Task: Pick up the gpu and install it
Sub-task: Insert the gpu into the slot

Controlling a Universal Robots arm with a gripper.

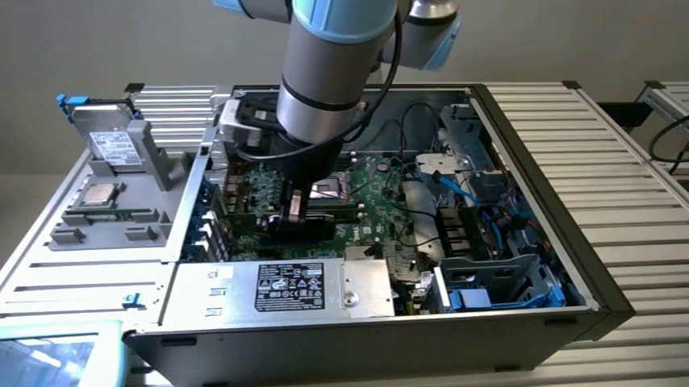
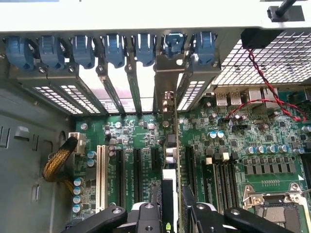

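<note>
**Desk:** What sits at the exterior view's left?

**Me:** A drive caddy (image 1: 113,149) and a loose processor (image 1: 100,193), kept outside the case (image 1: 603,266), I'd say to stay clear of my arm.

**Desk:** And the gpu?

**Me:** Centre frame. My hand (image 1: 293,208) is opening around the gpu (image 2: 173,145), card upright on edge over the motherboard (image 1: 372,193). I judge that's so its connector meets the slot and its bracket (image 2: 167,77) meets the rear opening.

**Desk:** Any writing?

**Me:** A black label (image 1: 289,286) on the power supply (image 1: 366,297). I can't read it.
</note>
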